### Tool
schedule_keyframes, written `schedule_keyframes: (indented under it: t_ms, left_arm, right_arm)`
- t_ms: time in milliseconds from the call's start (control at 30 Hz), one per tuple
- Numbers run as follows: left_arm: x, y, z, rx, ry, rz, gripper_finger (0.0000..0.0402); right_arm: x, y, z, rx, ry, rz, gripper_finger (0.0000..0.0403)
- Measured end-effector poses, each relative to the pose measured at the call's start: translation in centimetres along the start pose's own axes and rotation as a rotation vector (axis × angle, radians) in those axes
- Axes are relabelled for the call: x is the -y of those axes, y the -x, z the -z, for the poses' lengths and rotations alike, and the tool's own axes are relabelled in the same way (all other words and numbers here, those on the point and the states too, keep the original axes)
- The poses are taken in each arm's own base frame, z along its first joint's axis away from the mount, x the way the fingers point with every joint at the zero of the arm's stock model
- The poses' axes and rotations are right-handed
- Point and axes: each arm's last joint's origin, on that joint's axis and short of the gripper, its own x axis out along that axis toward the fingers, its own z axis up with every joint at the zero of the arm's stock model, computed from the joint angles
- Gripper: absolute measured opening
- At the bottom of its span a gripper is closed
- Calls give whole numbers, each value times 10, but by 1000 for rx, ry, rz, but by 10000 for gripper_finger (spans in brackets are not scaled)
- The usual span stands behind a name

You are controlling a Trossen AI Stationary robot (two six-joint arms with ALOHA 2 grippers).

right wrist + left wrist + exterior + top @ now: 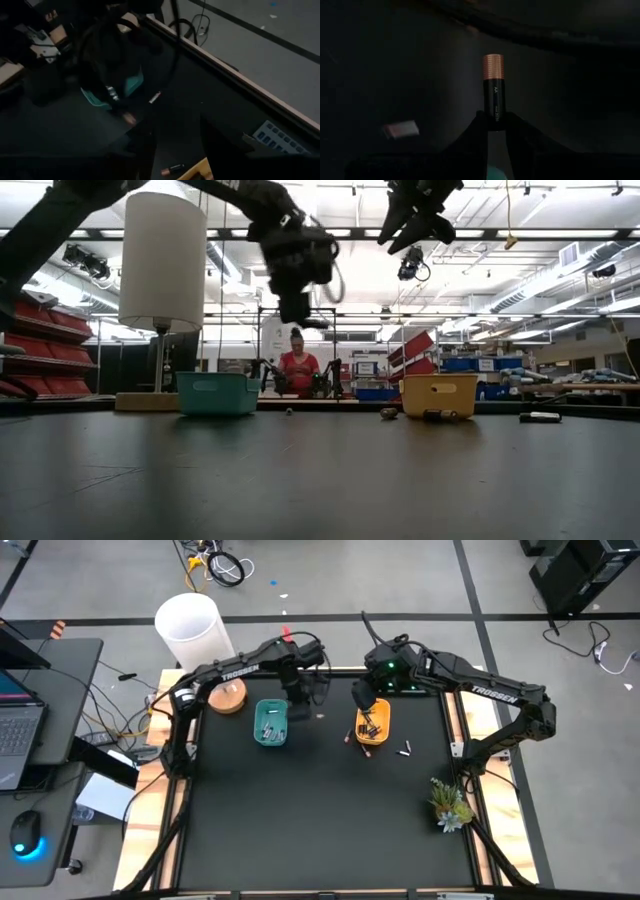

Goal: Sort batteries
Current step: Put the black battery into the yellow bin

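Observation:
A dark battery with a copper end (493, 85) is lifted high above the table, with my left gripper (493, 122) shut on it just right of the teal tray (271, 724). The teal tray holds several batteries. My right gripper (176, 127) hangs open, holding nothing, above the far end of the yellow tray (373, 726), which holds dark batteries. Loose batteries lie on the black table: a whitish one (408, 748) right of the yellow tray, dark ones (365, 753) near it, and a small one (320, 716) between the trays. My left gripper pinches the dark battery by its plain end (494, 120) between the two fingertips (479, 131). The battery lies across the fingers and sticks out sideways from their tips, copper end (493, 66) farthest out. The fingers slant down from above, and the battery hangs clear of the table.
A white cylinder (190, 625) and a wooden disc (228, 697) stand at the far left corner. A small plant (450, 805) sits at the right edge. A person (296, 367) sits in the room beyond the table. The near half of the table is bare black mat.

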Motion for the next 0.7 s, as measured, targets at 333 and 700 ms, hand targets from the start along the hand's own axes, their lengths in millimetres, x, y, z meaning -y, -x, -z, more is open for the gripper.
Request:
schedule_keyframes:
  t_ms: [333,700]
  left_arm:
    - [26,-27,-56,367,-55,-64,58]
    - [11,-69,-90,633,1,-118,58]
  right_arm:
    - [-2,19,-7,103,-64,-54,158]
    - [5,62,-17,312,-49,-76,158]
